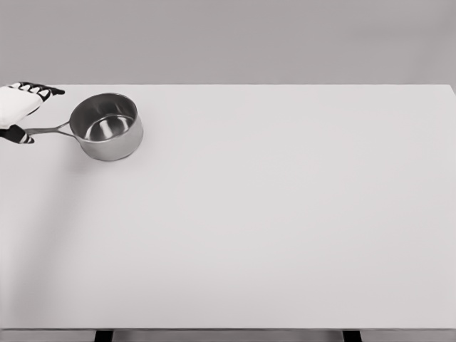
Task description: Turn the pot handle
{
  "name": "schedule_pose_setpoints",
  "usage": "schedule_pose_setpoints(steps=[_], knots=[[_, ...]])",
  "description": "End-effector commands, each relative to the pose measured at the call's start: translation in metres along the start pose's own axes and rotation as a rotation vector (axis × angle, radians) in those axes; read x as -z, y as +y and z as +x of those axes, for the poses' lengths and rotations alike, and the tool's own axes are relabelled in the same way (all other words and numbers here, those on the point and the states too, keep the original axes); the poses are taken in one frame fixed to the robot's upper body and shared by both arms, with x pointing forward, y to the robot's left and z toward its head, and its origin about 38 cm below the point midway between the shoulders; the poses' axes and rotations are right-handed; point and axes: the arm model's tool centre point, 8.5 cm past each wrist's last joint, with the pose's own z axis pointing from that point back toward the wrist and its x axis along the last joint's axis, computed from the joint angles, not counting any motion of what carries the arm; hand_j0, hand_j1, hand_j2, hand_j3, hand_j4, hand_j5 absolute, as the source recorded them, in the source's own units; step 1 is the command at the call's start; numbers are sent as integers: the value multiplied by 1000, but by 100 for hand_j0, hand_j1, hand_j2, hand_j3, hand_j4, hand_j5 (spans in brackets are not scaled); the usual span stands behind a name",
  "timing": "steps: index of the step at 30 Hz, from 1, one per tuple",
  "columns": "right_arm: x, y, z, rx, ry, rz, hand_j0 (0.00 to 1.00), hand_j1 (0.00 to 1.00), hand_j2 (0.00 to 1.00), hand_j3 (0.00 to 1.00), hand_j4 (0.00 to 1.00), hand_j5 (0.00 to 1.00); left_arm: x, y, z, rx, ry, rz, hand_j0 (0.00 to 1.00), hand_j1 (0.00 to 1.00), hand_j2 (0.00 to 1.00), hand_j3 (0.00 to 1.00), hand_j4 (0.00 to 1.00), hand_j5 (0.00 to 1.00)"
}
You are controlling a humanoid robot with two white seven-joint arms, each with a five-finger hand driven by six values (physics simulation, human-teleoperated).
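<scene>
White fills most of the head view: a broad, matte white table (285, 228) stretches from edge to edge, its far edge running straight across the upper part of the scene. Behind it stands a plain grey wall (249, 39) with no markings. At the far left edge, the robot's left hand (18, 110) enters, white with black finger joints. Its fingers extend flat above the end of the pot handle, and a dark thumb tip sits below at the handle's tip, so the hand appears spread around the handle; whether it truly presses on it cannot be told. The thin metal handle (50, 130) points left from the pot toward that hand. Just to the right stands the pot (107, 127), a small shiny steel saucepan, upright and empty, resting on the table near its far left corner and casting a faint shadow. At the bottom edge, two dark table legs (104, 335) peek out below the tabletop.
</scene>
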Motion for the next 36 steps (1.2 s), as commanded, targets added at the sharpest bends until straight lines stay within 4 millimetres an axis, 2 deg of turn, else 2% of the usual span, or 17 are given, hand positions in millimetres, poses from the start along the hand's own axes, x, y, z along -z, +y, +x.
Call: schedule_pose_setpoints(steps=[1,36], knots=[[0,0,0,0,-1,0,100,100,100,100,100,100,2,-4,-1,-16,4,-6,100,100,100,100,100,100],[0,0,0,0,1,0,100,100,100,100,100,100,26,9,-23,-123,66,9,100,100,100,100,100,100]])
